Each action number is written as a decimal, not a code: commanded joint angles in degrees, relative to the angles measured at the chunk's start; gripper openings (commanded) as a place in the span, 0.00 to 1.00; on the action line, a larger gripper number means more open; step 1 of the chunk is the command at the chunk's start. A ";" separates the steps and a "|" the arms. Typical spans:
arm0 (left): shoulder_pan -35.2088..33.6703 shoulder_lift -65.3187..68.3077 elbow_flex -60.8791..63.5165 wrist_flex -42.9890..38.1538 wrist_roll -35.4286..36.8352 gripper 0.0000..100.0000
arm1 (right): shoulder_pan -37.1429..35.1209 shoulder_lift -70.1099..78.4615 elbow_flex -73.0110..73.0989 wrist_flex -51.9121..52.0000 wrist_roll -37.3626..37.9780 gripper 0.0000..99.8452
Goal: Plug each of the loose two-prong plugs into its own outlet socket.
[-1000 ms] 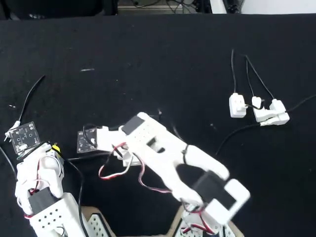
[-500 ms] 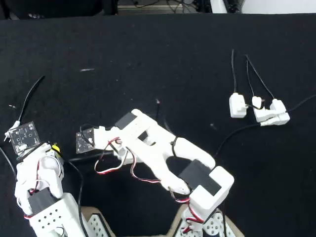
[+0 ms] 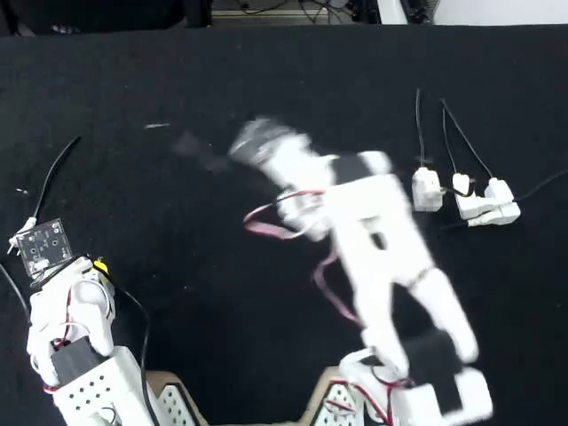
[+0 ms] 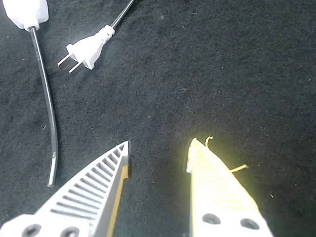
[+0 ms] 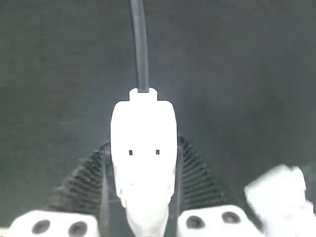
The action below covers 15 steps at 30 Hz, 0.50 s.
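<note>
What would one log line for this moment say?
left gripper: open, over black table | right gripper: shut on outlet socket | loose plug: lying unplugged

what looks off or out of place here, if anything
The black cord from the white housing stops in a bare end on the table, joined to nothing, as if cut. Beside it the two-prong plug lies loose, prongs exposed.
</note>
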 commanded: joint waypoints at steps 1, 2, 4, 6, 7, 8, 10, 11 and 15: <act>-0.66 -0.35 1.27 -0.79 0.53 0.20 | 12.92 -4.53 -2.33 0.62 -3.25 0.01; -0.66 -0.35 1.27 -0.79 0.53 0.20 | 14.68 -4.53 -2.24 0.44 -3.25 0.01; -0.66 -0.35 1.27 -0.79 0.53 0.20 | 17.49 -4.53 -2.33 0.18 -3.25 0.01; -0.66 -0.35 1.27 -0.79 0.53 0.20 | 19.25 -4.53 -2.42 -0.70 -3.16 0.01; -0.66 -0.35 1.27 -0.79 0.53 0.20 | 19.87 -4.53 -2.24 -1.58 -3.34 0.01; -0.66 -0.35 1.27 -0.79 0.53 0.20 | 20.48 -4.53 -2.07 -2.55 -3.43 0.01; -0.66 -0.35 1.27 -0.79 0.53 0.20 | 21.63 -4.53 -1.98 -3.69 -3.52 0.01; -0.66 -0.35 1.27 -0.79 0.53 0.20 | 22.24 -4.53 -1.98 -4.31 -3.52 0.01; -0.66 -0.35 1.27 -0.79 0.53 0.20 | 24.00 -4.44 -1.98 -6.51 -3.34 0.01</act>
